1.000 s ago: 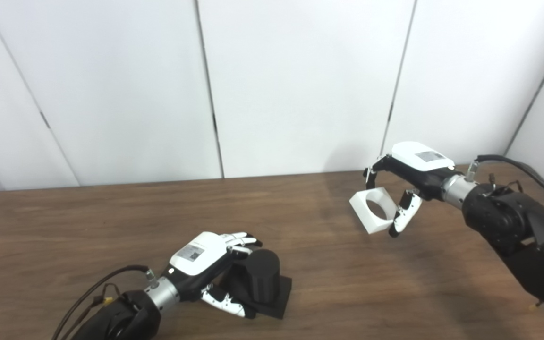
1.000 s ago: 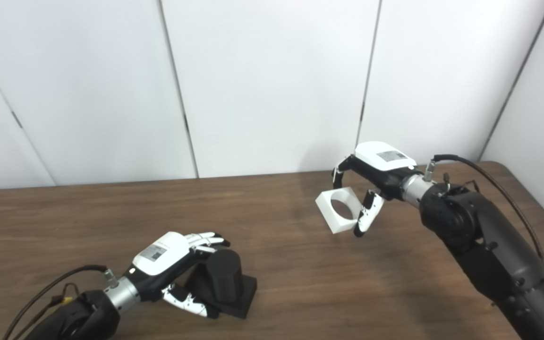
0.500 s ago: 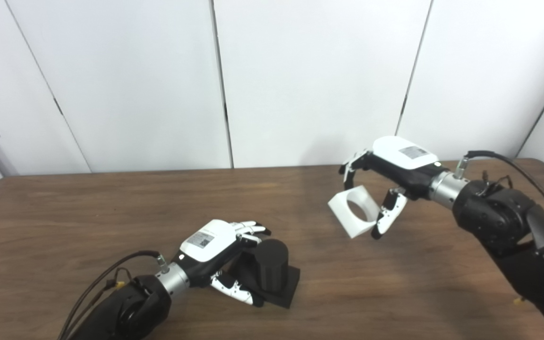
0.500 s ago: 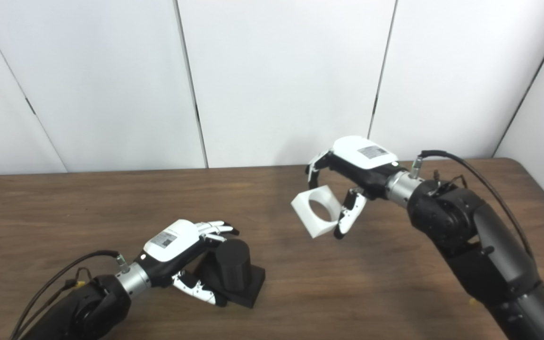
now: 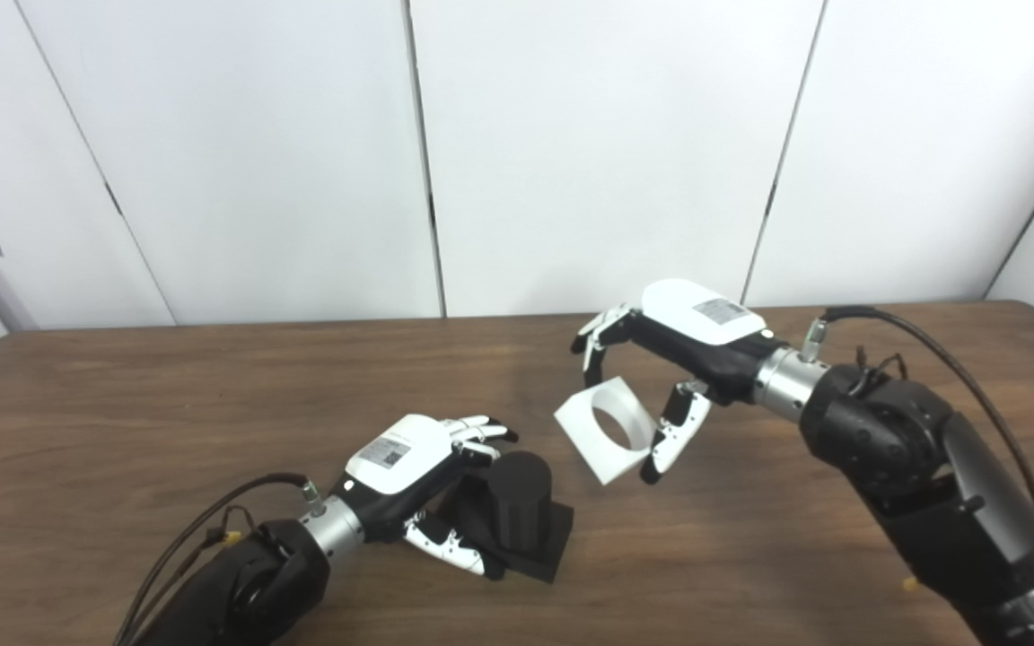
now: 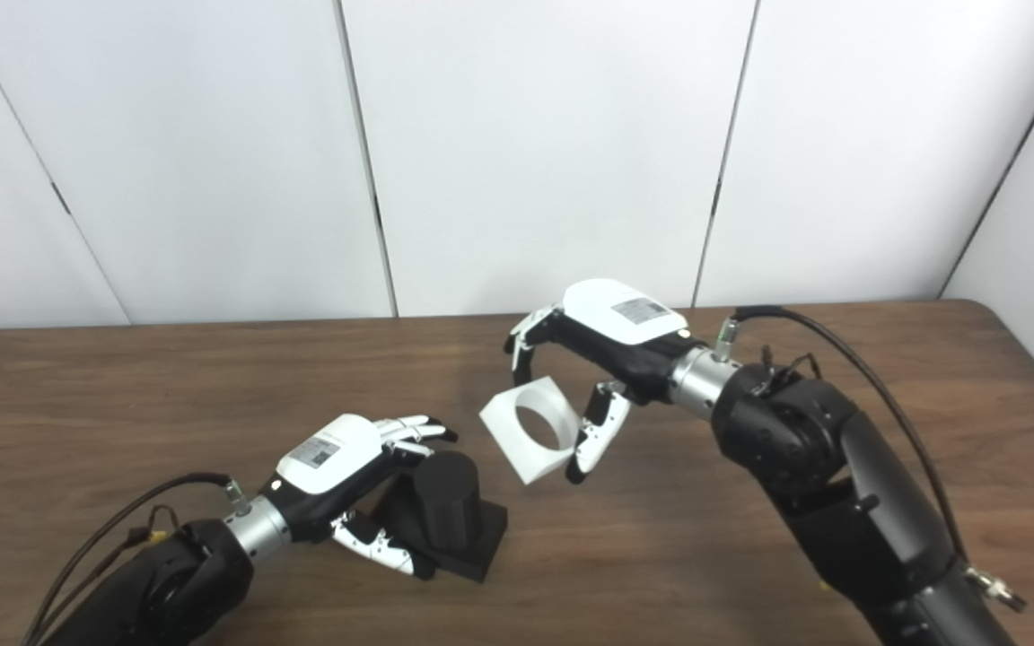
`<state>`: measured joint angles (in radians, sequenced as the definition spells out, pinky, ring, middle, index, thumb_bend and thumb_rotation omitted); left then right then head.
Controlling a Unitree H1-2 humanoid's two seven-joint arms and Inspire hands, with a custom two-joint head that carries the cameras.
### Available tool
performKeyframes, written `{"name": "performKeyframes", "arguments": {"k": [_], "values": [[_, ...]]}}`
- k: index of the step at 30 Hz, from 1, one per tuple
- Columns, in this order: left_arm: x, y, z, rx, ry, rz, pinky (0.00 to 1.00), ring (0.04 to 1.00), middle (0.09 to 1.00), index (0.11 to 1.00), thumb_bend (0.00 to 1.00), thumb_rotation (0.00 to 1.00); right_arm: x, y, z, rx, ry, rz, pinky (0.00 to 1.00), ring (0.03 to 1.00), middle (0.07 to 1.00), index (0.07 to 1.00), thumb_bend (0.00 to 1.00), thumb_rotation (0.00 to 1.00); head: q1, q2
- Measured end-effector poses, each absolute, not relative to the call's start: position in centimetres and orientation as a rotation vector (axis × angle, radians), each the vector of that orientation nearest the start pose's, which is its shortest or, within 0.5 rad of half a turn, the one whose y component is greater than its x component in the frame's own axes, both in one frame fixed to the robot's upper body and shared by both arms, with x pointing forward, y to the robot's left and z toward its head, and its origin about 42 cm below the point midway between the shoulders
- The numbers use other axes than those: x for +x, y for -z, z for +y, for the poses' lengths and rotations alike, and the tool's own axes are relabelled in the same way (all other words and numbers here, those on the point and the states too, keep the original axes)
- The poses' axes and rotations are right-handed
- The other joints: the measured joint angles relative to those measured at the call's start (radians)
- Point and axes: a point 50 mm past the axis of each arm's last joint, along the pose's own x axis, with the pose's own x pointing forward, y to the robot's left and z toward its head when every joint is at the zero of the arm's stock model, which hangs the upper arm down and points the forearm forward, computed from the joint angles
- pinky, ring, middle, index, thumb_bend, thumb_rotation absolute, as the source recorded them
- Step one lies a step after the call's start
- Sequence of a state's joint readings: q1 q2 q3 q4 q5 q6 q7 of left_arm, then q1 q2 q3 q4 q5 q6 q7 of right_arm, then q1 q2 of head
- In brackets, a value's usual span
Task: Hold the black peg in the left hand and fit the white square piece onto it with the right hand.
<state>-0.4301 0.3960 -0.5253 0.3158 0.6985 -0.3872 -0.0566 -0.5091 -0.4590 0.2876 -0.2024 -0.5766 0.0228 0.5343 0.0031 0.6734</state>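
Brown table [image 5: 212, 404]: left hand [image 5: 409, 467] grips one black peg [image 5: 521, 511]; right hand [image 5: 679, 359] pinches one white square piece [image 5: 602, 431].

Dark wooden table [image 5: 167, 404], white panelled wall [image 5: 589, 152] behind it, dark vertical seams between panels

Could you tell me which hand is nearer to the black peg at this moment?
Left. The left hand is wrapped around the black peg on the table; the right hand holds the white square piece above and right of it.
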Motion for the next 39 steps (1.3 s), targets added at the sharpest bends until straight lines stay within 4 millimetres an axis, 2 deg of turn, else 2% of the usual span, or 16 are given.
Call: {"name": "performKeyframes", "arguments": {"k": [12, 39], "values": [[38.1, -13.0, 19.1, 1.185, 0.73, -0.478, 0.87, 0.926, 0.891, 0.487, 0.52, 0.07, 37.8, -27.5, -18.9, -1.193, -0.665, -0.439, 0.75, 0.816, 0.76, 0.478, 0.52, 0.14, 0.014, 0.003], [38.1, -13.0, 18.7, 1.185, 0.729, -0.47, 0.87, 0.928, 0.892, 0.487, 0.52, 0.07, 38.5, -26.1, -16.1, -1.157, -0.713, -0.429, 0.74, 0.804, 0.759, 0.478, 0.52, 0.14, 0.034, 0.008]]}}
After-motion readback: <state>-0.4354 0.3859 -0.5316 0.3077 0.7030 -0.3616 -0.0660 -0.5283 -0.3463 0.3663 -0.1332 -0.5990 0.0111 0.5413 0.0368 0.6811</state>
